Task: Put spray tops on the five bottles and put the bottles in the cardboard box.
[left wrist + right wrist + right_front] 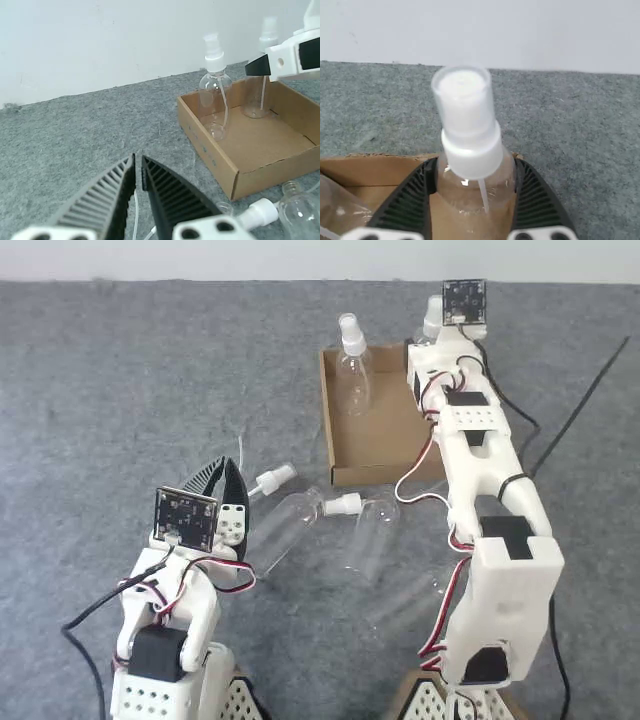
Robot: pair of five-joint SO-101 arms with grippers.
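The open cardboard box [385, 455] lies at the middle back of the table. One clear bottle with a spray top [352, 365] stands upright in its far left part. At the box's far right corner my right gripper [472, 170] is shut on a second upright capped bottle [470, 195], also seen from above [432, 318]. Two uncapped bottles [290, 522] [372, 532] and two loose spray tops lie on the carpet in front of the box, with another clear bottle [410, 600] beside the right arm. My left gripper [138, 167] hangs shut and empty over the carpet, left of them.
Grey carpet covers the table, with a white wall behind. A thin white tube [135, 212] lies on the carpet under my left fingers. Black cables [590, 390] run along the right side. The carpet to the left of the box is bare.
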